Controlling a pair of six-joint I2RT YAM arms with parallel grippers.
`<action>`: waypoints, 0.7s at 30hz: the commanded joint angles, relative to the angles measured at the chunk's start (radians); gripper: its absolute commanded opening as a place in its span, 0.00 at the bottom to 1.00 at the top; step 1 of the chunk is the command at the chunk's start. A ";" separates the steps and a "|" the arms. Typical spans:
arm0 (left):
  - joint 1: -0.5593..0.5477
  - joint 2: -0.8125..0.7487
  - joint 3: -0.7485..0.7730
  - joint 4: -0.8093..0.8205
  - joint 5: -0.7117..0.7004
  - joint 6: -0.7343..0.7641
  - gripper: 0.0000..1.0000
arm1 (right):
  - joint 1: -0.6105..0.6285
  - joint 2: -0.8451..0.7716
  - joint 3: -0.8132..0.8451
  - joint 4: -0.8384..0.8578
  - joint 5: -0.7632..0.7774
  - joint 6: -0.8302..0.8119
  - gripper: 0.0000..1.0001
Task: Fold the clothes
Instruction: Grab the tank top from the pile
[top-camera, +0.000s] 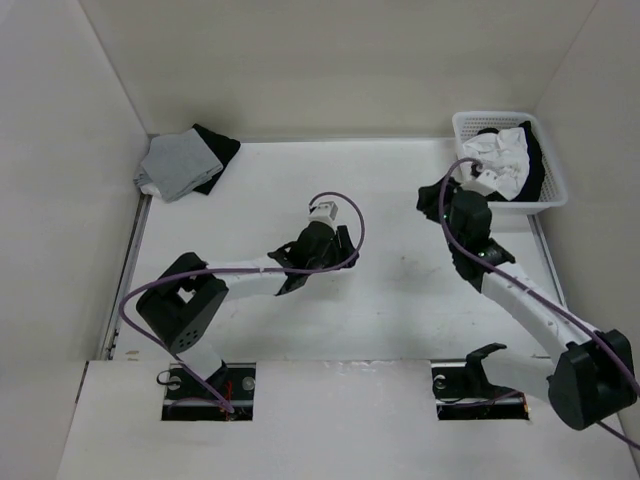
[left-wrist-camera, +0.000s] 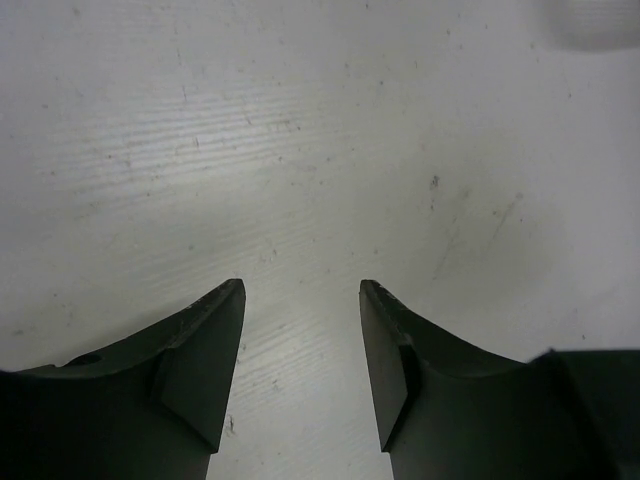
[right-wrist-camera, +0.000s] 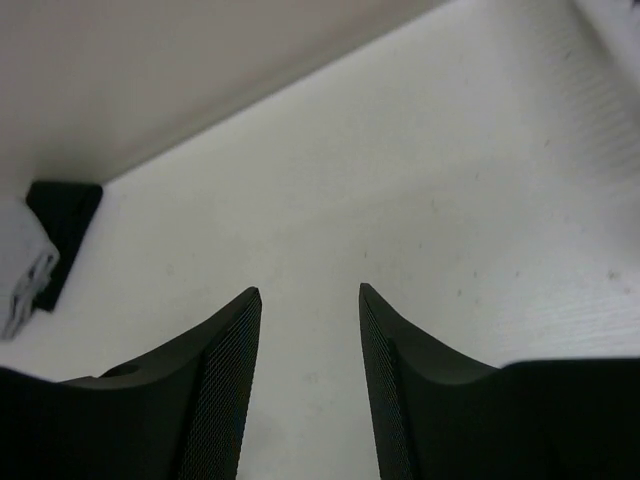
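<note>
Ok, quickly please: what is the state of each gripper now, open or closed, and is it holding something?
Left gripper: open, holding nothing.
Right gripper: open, holding nothing.

Left gripper (left-wrist-camera: 300, 295) and right gripper (right-wrist-camera: 310, 292) both reach forward (jaws about half open, holding nothing).

The clothes (top-camera: 508, 158) are plain white, in a white latticed basket (top-camera: 470, 122) with a black garment (top-camera: 538, 172). The light grey garment (top-camera: 178, 166) lies on another black one; the surface (top-camera: 400, 295) is white, the cables (top-camera: 336, 196) purple.
</note>
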 joint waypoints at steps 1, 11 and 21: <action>-0.027 -0.065 -0.036 0.077 0.042 0.023 0.48 | -0.128 0.008 0.136 -0.049 0.040 -0.061 0.49; -0.067 -0.113 -0.168 0.285 0.039 0.062 0.44 | -0.438 0.344 0.411 -0.080 -0.012 -0.029 0.00; -0.059 -0.044 -0.170 0.325 0.048 0.062 0.36 | -0.616 0.769 0.733 -0.155 -0.121 -0.026 0.41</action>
